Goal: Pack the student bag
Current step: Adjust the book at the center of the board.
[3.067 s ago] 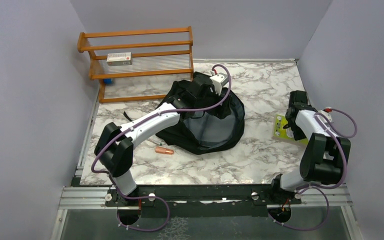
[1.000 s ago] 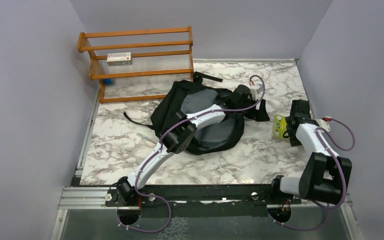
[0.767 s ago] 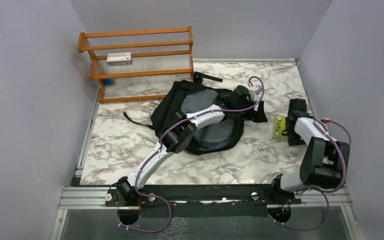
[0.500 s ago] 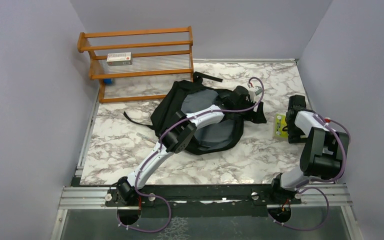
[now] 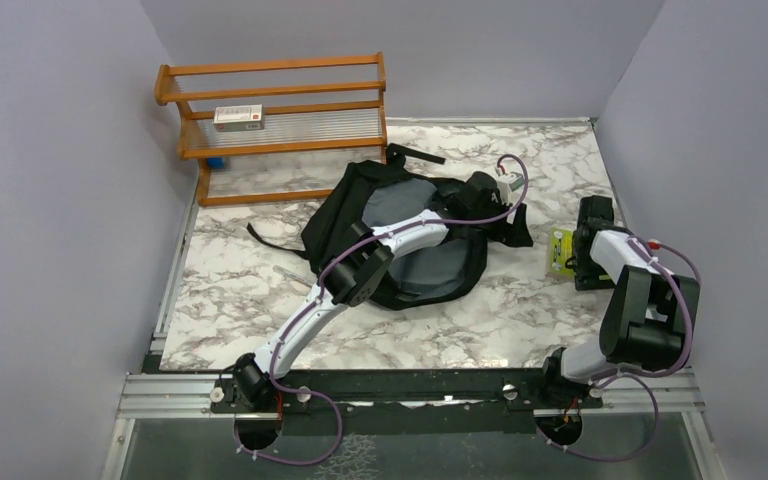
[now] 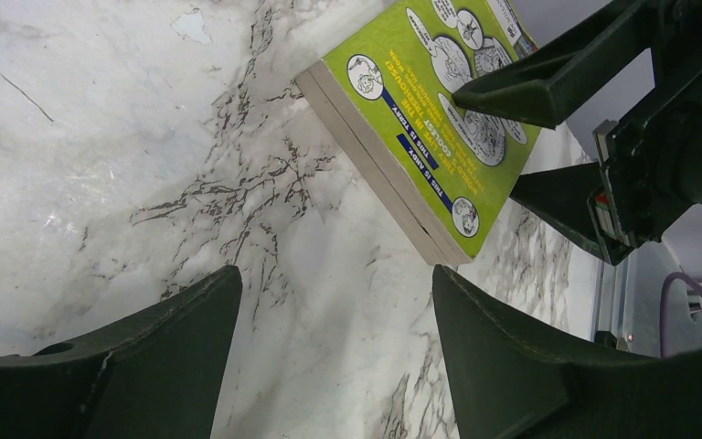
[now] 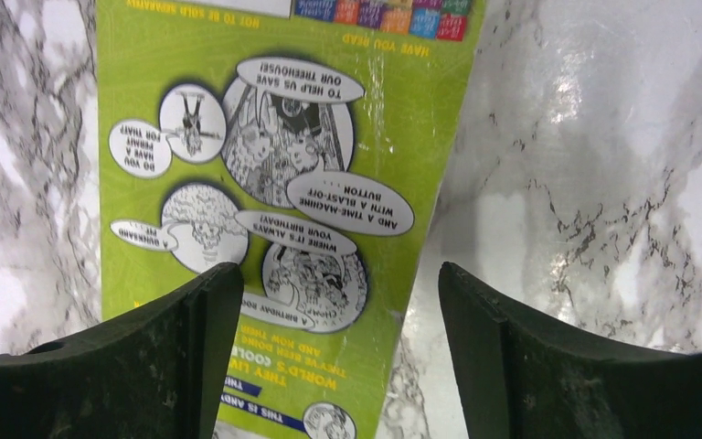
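Note:
The student bag (image 5: 400, 235), a big black backpack with grey lining showing, lies in the middle of the marble table. My left arm reaches across it, and the left gripper (image 5: 518, 212) hovers just past the bag's right edge. In the left wrist view that gripper (image 6: 334, 283) is open over bare marble, pointing at a green book (image 6: 430, 119). The right gripper (image 5: 575, 250) sits over the book (image 5: 561, 250). It is open (image 7: 336, 274): one finger is above the green cover (image 7: 274, 183), the other above the marble.
A wooden rack (image 5: 280, 120) stands at the back left with a small white and red box (image 5: 238, 117) on its shelf. The right wall runs close behind the right arm. A loose black strap (image 5: 415, 153) lies behind the bag.
The bag has been pulled open and shifted since the earliest frame. Over the last second the right arm edged in over the book and its jaws narrowed slightly. The left arm held still.

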### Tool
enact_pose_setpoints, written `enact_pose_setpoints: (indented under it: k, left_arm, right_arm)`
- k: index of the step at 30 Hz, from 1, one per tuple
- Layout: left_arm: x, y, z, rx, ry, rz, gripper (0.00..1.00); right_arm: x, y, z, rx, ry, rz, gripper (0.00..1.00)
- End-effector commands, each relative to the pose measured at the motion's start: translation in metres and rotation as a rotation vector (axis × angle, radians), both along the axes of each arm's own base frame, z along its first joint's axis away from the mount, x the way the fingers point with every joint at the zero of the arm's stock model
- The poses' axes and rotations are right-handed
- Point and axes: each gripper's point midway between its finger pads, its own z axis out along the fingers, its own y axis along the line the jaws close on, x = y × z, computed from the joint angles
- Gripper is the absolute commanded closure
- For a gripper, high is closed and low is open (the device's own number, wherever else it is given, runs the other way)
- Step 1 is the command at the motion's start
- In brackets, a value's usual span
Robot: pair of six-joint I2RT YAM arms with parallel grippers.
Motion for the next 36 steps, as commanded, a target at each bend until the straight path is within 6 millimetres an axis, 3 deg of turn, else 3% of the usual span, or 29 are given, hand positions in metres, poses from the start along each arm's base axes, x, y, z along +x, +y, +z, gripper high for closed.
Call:
enact_pose_setpoints:
  k: [1, 10, 14, 21, 30, 36]
  left_arm:
    - [-0.005, 0.000, 0.020, -0.023, 0.005, -0.021, 0.23]
    - [0.003, -0.002, 0.002, -0.019, 0.083, 0.062, 0.25]
    - [0.005, -0.003, 0.003, -0.020, 0.062, 0.085, 0.25]
    - [0.008, -0.001, -0.001, -0.009, 0.060, 0.115, 0.25]
    - [0.006, 0.003, -0.004, 0.025, 0.065, 0.118, 0.24]
    - [-0.006, 0.007, 0.009, 0.011, 0.064, 0.075, 0.24]
  right_arm:
    - [0.001, 0.016, 0.004, 0.069, -0.019, 0.114, 0.17]
    - [0.000, 0.027, 0.029, 0.091, -0.016, 0.215, 0.15]
    - [-0.005, 0.027, 0.028, 0.082, -0.008, 0.231, 0.15]
    - [0.005, 0.018, 0.046, 0.029, -0.028, 0.241, 0.15]
    - [0.000, 0.007, 0.056, -0.025, -0.031, 0.187, 0.15]
    - [-0.005, -0.009, 0.070, -0.119, 0.002, 0.170, 0.15]
